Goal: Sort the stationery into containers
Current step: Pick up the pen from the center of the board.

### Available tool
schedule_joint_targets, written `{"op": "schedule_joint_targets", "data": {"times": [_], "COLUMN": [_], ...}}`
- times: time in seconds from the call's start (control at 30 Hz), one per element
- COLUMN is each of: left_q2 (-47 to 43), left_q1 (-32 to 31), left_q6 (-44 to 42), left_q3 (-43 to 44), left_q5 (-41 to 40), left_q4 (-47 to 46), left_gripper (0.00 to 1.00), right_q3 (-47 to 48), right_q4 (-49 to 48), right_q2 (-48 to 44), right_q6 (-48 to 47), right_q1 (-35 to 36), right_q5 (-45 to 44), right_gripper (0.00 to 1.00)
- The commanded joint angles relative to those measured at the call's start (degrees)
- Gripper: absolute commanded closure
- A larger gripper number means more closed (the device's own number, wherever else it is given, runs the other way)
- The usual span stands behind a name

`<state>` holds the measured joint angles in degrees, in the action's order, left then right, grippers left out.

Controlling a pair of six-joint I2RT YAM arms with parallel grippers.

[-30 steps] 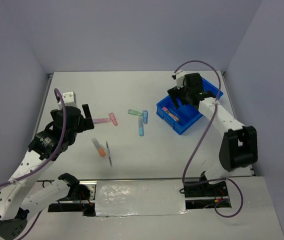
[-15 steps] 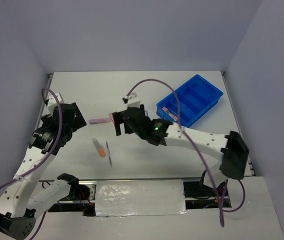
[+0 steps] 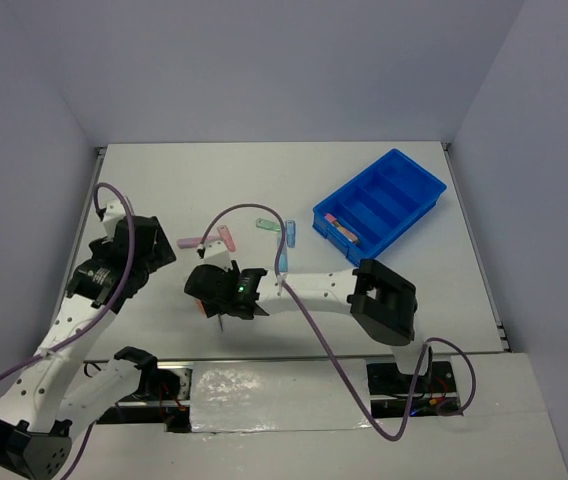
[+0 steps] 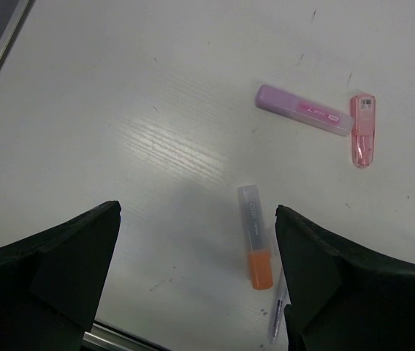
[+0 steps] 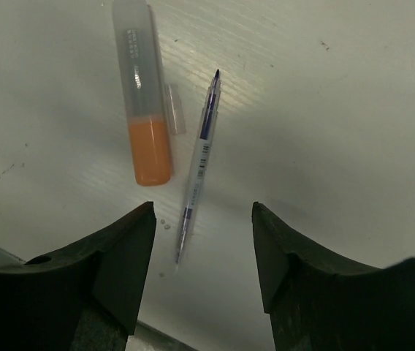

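Observation:
My right gripper (image 5: pixel 202 212) hangs low over a slim clear pen (image 5: pixel 199 164), whose lower end lies between the open fingers, untouched. Beside the pen lies an orange-and-grey marker (image 5: pixel 143 95). In the top view the right gripper (image 3: pixel 209 290) is at the near left. The left gripper (image 4: pixel 196 212) is open and empty above the same orange marker (image 4: pixel 255 235). Farther off lie a lilac marker (image 4: pixel 304 120) and a pink one (image 4: pixel 362 139). The blue tray (image 3: pixel 404 185) stands at the back right with a pink-orange pen (image 3: pixel 342 228) inside.
A green marker (image 3: pixel 267 225) and a light blue one (image 3: pixel 289 232) lie mid-table; the right arm (image 3: pixel 314 285) stretches across just in front of them. The table's near edge runs close below both grippers. Walls close in the left, back and right sides.
My right arm has swung from the blue tray across to the near left, down over the slim pen, and its jaws have narrowed. The left arm has drawn back leftward.

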<state>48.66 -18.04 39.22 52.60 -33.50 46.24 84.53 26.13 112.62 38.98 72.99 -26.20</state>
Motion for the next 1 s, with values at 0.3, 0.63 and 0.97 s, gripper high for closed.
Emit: {"op": "schedule_joint_targets", "data": {"times": [0.3,0.63,0.97], "left_q2": [-3.1,-0.9,11.5], "left_q1": [0.4,0.4,-10.4], "left_q6": [-1.2,-1.5,11.6], "left_q3": [-0.4,2.1,5.0], "left_q5": [0.7,2.4,11.5], "left_q4": [-2.9,-2.5,-7.1], "left_gripper": [0.01,0.01,0.01], "right_q3": [6.6,-4.7,-20.9], "right_q4": [1.7,-5.1,-1.3], "right_q2": [9.2,5.8,-20.3], "right_q6": [2.6,2.9,0.0], "right_q1": [-0.1,-2.5,-7.5], "right_q5": [0.4,8.2,-0.7], "right_gripper": [0.45,0.88,1.00]}}
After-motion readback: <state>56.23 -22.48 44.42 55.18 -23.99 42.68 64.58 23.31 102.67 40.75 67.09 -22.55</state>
